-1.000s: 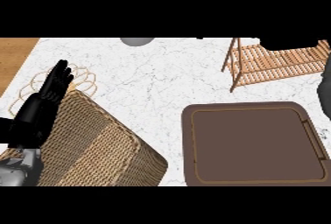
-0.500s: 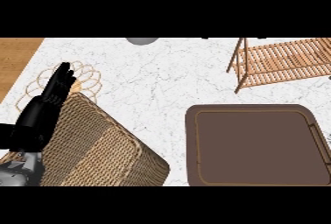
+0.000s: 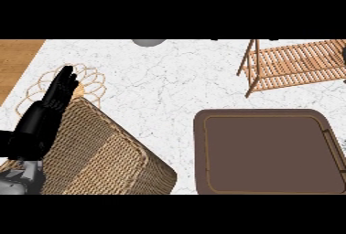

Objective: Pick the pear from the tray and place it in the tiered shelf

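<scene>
A dark brown tray (image 3: 270, 153) lies at the lower right of the marble counter, and no pear shows on it. At the upper right stands the wooden tiered shelf (image 3: 297, 64) with slatted levels. No pear is visible anywhere in this view. My left hand (image 3: 47, 109) rests open at the left edge, fingers straight and pointing up, over the wicker basket's edge. Only a dark sliver of my right hand shows at the right edge, by the shelf.
A large woven wicker basket (image 3: 94, 155) fills the lower left. A wire trivet (image 3: 91, 82) lies behind it. A grey round object (image 3: 148, 42) peeks in at the top edge. Wooden flooring (image 3: 17, 57) shows beyond the counter's left edge.
The view has shifted: the tray and shelf sit a little further right and lower in the picture. A grey shape at the right edge a second ago has gone.
</scene>
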Robot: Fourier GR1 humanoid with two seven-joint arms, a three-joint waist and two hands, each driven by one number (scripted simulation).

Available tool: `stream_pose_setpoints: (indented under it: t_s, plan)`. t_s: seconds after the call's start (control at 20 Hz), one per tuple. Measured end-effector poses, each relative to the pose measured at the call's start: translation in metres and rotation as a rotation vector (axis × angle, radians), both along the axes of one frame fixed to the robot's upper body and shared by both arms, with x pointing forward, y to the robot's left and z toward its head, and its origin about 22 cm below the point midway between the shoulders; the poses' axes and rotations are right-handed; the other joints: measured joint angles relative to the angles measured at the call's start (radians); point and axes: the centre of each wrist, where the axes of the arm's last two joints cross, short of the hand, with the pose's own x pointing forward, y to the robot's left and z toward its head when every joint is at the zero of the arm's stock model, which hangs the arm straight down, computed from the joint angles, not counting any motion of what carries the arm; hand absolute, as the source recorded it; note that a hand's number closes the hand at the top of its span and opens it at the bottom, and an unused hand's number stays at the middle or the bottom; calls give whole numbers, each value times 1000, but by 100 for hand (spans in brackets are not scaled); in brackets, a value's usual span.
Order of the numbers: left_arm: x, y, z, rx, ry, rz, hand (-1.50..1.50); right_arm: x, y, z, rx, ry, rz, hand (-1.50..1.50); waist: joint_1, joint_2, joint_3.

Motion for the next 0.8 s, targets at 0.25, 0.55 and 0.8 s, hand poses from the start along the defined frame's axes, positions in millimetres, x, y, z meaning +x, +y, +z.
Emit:
stream_pose_setpoints:
  t_s: [0.25, 0.55, 0.8]
  plan:
    - [-2, 1, -1, 0, -5, 5, 0, 11, -10, -14, -92, 137, 56, 150, -6, 0, 0]
    - [-11, 9, -7, 2, 21, 37, 0, 22, -24, -28, -97, 216, 33, 150, -6, -8, 15]
    - [-18, 15, -11, 7, 33, 52, 0, 26, -48, -30, -33, 165, -115, 150, -11, -10, 22]
